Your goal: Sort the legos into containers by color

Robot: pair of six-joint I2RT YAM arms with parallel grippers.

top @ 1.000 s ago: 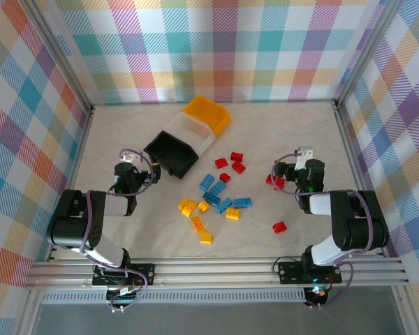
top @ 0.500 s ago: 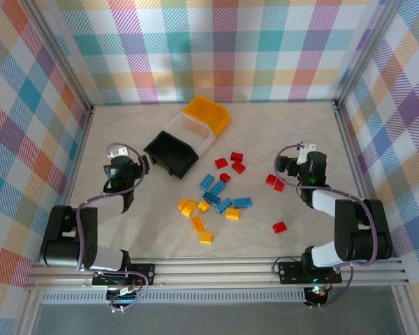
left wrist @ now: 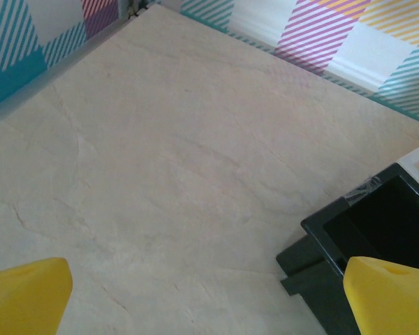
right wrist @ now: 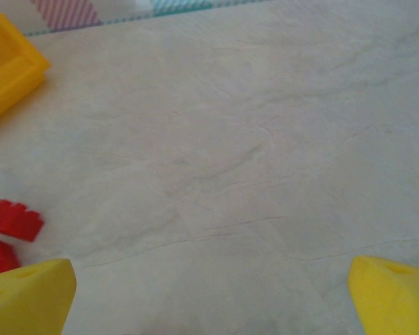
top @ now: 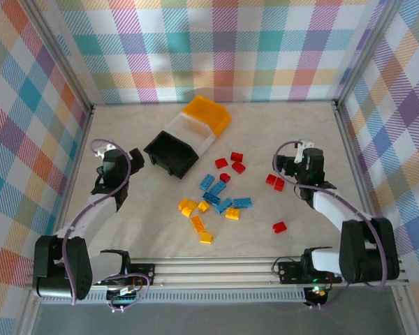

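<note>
Red, blue and yellow legos lie scattered mid-table: a red group [top: 232, 162], a blue group [top: 220, 195] and a yellow group [top: 197, 216]. Two red legos [top: 275, 182] lie just left of my right gripper [top: 290, 166], and one red lego [top: 279, 227] lies nearer the front. The containers stand in a diagonal row: black bin [top: 171, 153], white bin [top: 192, 131], orange bin [top: 207, 115]. My left gripper [top: 126, 164] hangs open left of the black bin [left wrist: 377, 230], over bare table. The right gripper [right wrist: 209, 300] is open and empty, with red legos [right wrist: 12, 218] to its left.
Checked walls and metal rails close in the table [top: 140, 223] on three sides. The orange bin's corner [right wrist: 7, 63] shows at the right wrist view's upper left. Bare tabletop [left wrist: 181, 153] stretches ahead of the left gripper.
Both arms have stretched out away from their bases. The left gripper has moved left and farther back; the right gripper has risen slightly. Both stayed open; no lego moved.
</note>
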